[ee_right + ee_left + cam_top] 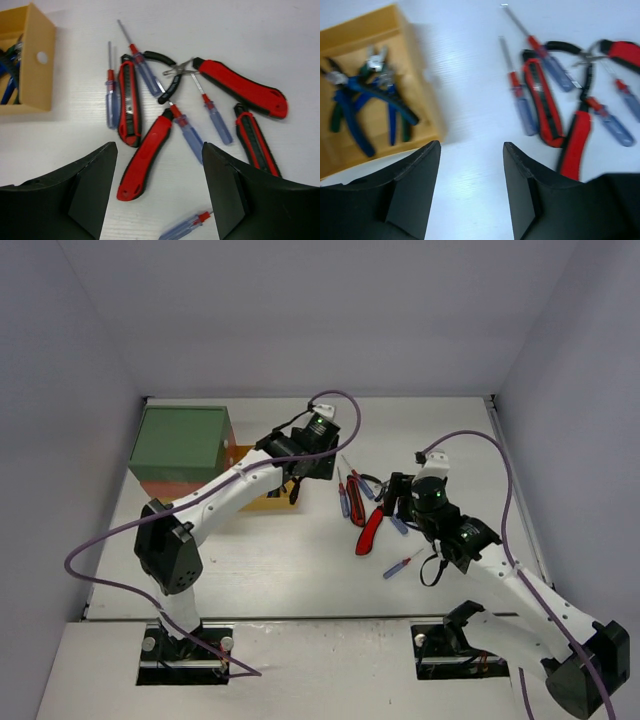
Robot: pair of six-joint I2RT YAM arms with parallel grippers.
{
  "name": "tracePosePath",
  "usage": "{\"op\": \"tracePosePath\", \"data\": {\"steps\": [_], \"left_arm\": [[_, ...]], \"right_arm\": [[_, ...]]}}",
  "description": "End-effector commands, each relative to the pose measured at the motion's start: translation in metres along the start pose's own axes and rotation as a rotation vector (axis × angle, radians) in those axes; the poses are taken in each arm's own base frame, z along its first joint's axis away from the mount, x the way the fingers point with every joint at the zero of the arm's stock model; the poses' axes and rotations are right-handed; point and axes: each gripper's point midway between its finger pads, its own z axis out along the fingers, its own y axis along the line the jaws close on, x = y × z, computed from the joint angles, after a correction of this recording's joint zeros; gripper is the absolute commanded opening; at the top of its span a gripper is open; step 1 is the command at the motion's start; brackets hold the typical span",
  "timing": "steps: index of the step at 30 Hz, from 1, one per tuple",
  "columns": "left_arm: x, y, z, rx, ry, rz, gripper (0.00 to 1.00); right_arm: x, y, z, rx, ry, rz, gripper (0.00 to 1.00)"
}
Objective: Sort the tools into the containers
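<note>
Left pincer (471, 146) hung spread and empty; ahead to its left the yellow drawer (422, 95) held blue and green pliers (375, 90), apparently grouped by kind. Right pincer (159, 146), likewise spread and empty, hovered over the unsorted tools (240, 90), a red-and-black utility knife (129, 105) just ahead-left of it, jaws wide presumably to straddle 1 tool.

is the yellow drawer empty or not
Not empty: blue- and green-handled pliers lie inside the yellow drawer, per the left wrist view.
</note>
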Motion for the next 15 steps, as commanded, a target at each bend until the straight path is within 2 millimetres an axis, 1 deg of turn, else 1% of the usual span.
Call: {"op": "tracePosePath", "data": {"steps": [1, 2, 4, 6, 7, 10, 11, 12, 13, 15], "left_arm": [[-0.023, -0.042, -0.009, 0.1, -0.053, -0.116, 0.49], [-0.022, -0.044, -0.007, 0.099, -0.048, -0.115, 0.49], [-0.019, -0.045, -0.007, 0.099, -0.044, -0.117, 0.49], [-0.016, -0.042, -0.011, 0.1, -0.043, -0.112, 0.49], [-0.011, -0.039, -0.011, 0.095, -0.035, -0.101, 0.49], [0.001, -0.025, -0.019, 0.07, -0.031, -0.074, 0.49], [0.002, -0.018, -0.027, 0.059, -0.043, -0.07, 0.49], [0.008, -0.01, -0.03, 0.045, -0.043, -0.062, 0.49], [0.02, -0.003, -0.031, 0.027, -0.027, -0.05, 0.49], [0.026, 0.012, -0.045, 0.007, -0.049, -0.049, 0.49]], "right_arm": [[-0.008, -0.022, 0.009, 0.039, 0.018, 0.037, 0.62], [-0.008, -0.028, 0.013, 0.05, 0.03, 0.039, 0.58], [-0.001, -0.028, 0.023, 0.046, 0.077, 0.034, 0.53], [0.0, -0.027, 0.032, 0.057, 0.104, 0.028, 0.47], [0.005, -0.027, 0.039, 0.069, 0.13, 0.026, 0.45], [0.009, -0.025, 0.057, 0.094, 0.173, 0.036, 0.39], [0.007, -0.023, 0.062, 0.1, 0.173, 0.05, 0.37], [0.006, -0.022, 0.069, 0.107, 0.176, 0.061, 0.37], [0.008, -0.021, 0.076, 0.113, 0.182, 0.068, 0.36], [0.008, -0.018, 0.087, 0.117, 0.185, 0.091, 0.38]]}}
